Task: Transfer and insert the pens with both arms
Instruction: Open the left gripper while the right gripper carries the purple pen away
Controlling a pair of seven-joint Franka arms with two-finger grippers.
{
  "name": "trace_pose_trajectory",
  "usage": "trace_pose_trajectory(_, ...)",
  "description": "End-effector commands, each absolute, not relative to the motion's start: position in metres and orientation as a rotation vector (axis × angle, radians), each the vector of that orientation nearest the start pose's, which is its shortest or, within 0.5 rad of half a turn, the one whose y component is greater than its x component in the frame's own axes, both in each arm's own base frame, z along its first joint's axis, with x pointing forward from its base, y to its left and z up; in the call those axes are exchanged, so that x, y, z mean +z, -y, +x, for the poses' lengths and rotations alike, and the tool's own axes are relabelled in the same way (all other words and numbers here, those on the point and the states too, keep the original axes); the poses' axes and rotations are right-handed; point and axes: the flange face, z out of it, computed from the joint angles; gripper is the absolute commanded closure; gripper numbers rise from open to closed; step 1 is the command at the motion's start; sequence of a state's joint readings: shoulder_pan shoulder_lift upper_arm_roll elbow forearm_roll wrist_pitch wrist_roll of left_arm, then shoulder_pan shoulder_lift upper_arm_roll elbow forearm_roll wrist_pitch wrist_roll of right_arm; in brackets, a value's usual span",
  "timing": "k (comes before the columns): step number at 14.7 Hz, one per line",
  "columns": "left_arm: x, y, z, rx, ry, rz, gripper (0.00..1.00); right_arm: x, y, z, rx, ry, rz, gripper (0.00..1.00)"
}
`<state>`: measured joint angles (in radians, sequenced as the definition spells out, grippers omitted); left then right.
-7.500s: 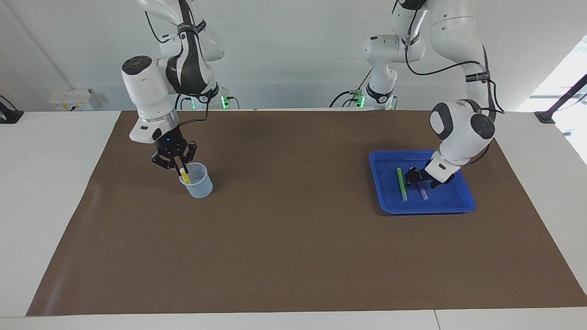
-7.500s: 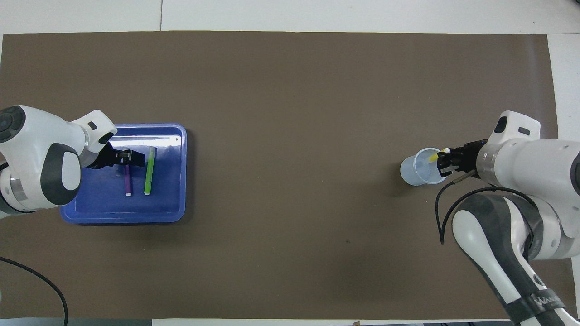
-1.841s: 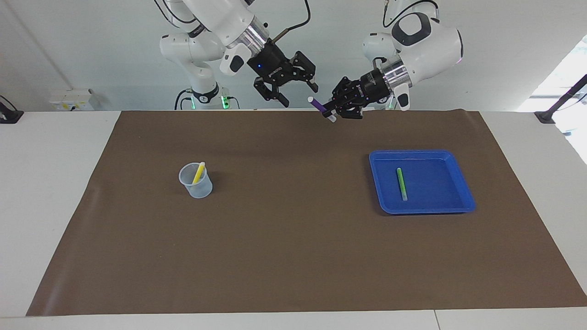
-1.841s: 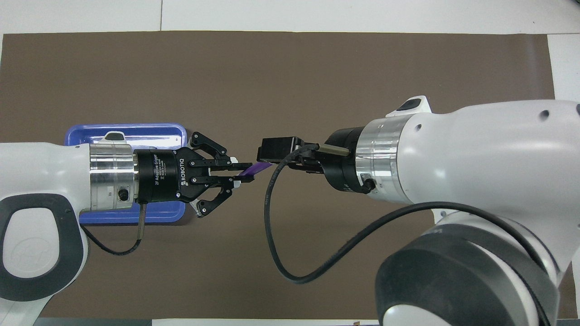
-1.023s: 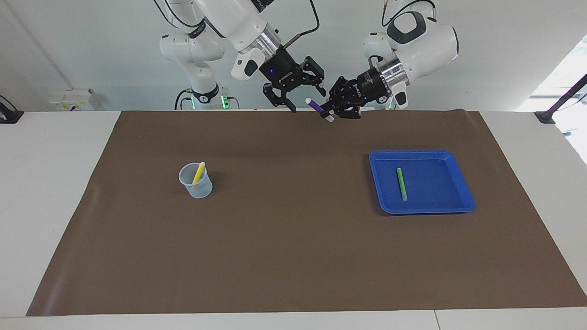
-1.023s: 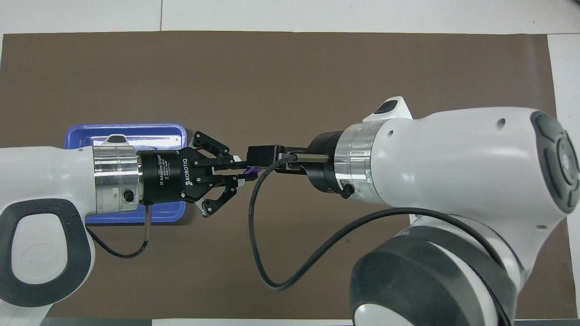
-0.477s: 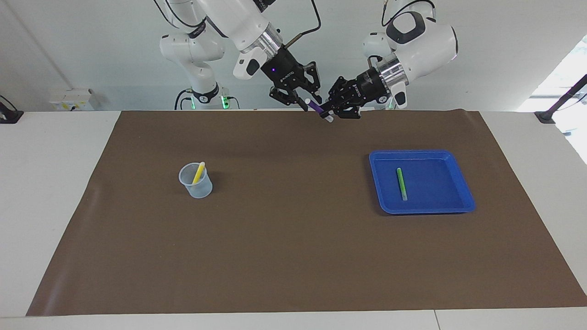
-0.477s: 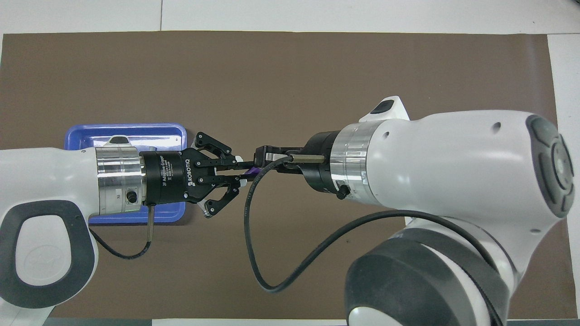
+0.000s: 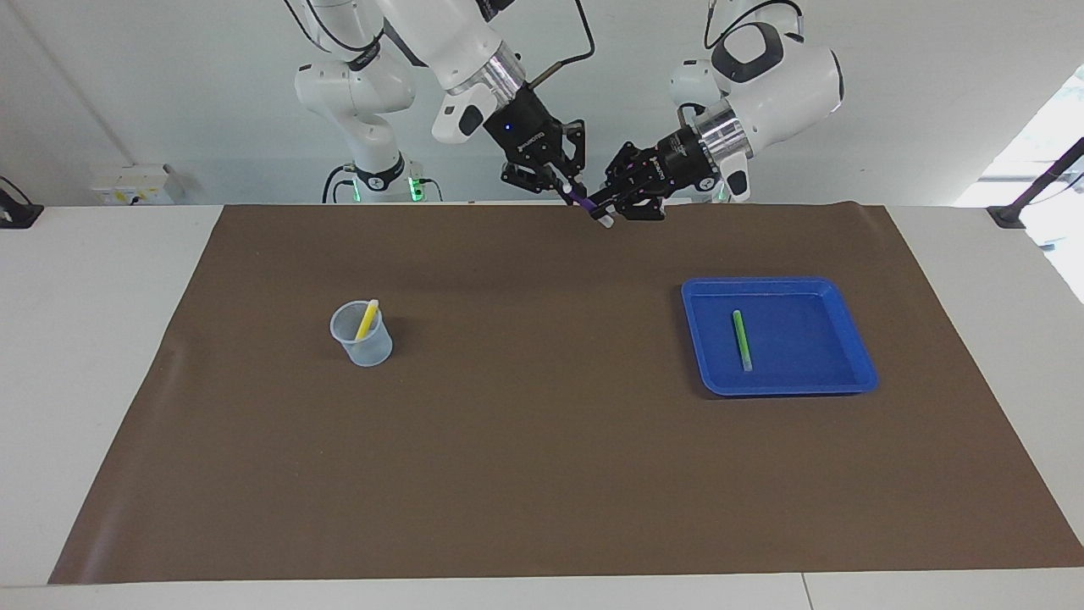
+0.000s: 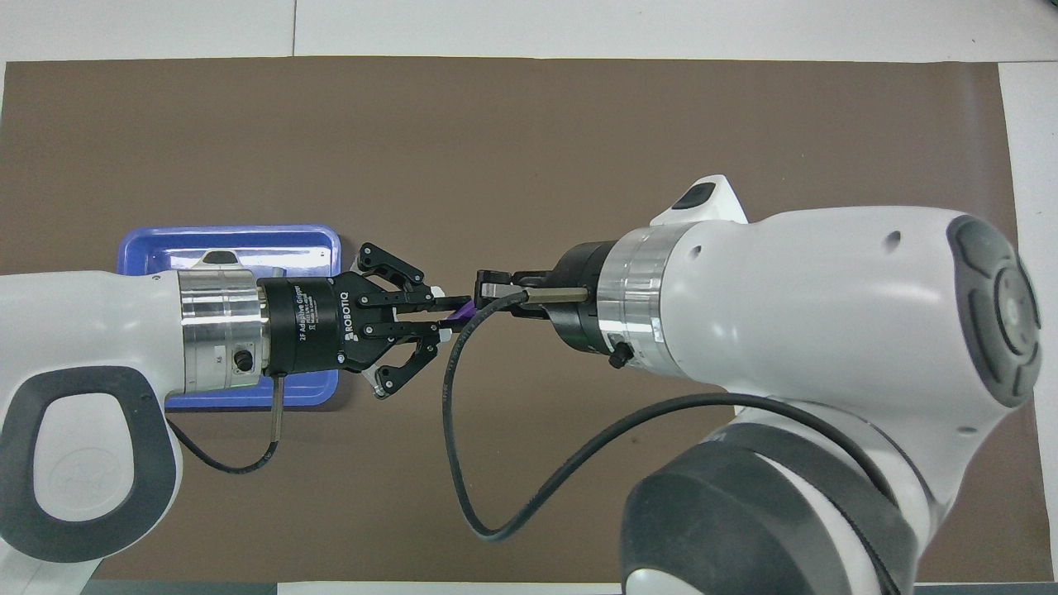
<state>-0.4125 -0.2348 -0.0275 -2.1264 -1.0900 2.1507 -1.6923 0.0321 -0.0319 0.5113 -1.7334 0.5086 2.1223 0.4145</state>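
The purple pen (image 9: pixel 586 203) hangs slanted in the air over the middle of the brown mat, held at both ends. My left gripper (image 9: pixel 603 206) is shut on its lower part near the pale tip. My right gripper (image 9: pixel 569 188) is shut on its upper end. In the overhead view the two grippers meet tip to tip, the left gripper (image 10: pixel 438 316), the right gripper (image 10: pixel 483 291), with a bit of the purple pen (image 10: pixel 464 311) between them. The green pen (image 9: pixel 742 339) lies in the blue tray (image 9: pixel 847 339). The yellow pen (image 9: pixel 366 318) stands in the clear cup (image 9: pixel 366 346).
The brown mat (image 9: pixel 542 474) covers most of the table. The tray is toward the left arm's end, the cup toward the right arm's end. In the overhead view the arms hide the cup and most of the tray (image 10: pixel 248 238). A thin black stand (image 9: pixel 1037 191) is at the table's corner.
My right gripper has moved onto the purple pen's upper end and its fingers have drawn in around it. My left gripper has lifted the pen out of the tray and holds it in the air.
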Motion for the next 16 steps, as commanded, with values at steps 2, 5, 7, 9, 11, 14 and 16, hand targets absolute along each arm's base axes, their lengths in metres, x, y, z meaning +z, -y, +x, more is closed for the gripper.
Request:
trace_pose_trajectory(2, 0.560, 0.252, 0.442, -0.920, -1.778, 1.447, 0.00, 0.618, -0.319, 0.498, -0.241, -0.026, -2.593, 1.00)
trace_pose_trajectory(5, 0.559, 0.246, 0.445, -0.846, -1.754, 1.522, 0.00, 0.607, -0.303, 0.503, -0.296, -0.007, -2.689, 1.00)
trace_pose_trajectory(7, 0.556, 0.242, 0.446, -0.744, -1.700, 1.651, 0.00, 0.592, -0.279, 0.511, -0.341, 0.042, -2.791, 1.00)
trace_pose_trajectory(9, 0.550, 0.240, 0.442, -0.670, -1.611, 1.824, 0.00, 0.578, -0.247, 0.517, -0.357, 0.153, -2.845, 1.00)
trace_pose_trajectory(11, 0.543, 0.225, 0.438, -0.580, -1.508, 2.050, 0.00, 0.563, -0.203, 0.524, -0.364, 0.253, -2.883, 1.00)
trace_pose_trajectory(14, 0.535, 0.175, 0.451, -0.505, -1.349, 2.200, 0.00, 0.542, -0.139, 0.529, -0.371, 0.417, -2.951, 1.00)
trace_pose_trajectory(16, 0.527, 0.141, 0.460, -0.413, -1.226, 2.332, 0.00, 0.531, -0.105, 0.528, -0.364, 0.498, -2.996, 1.00)
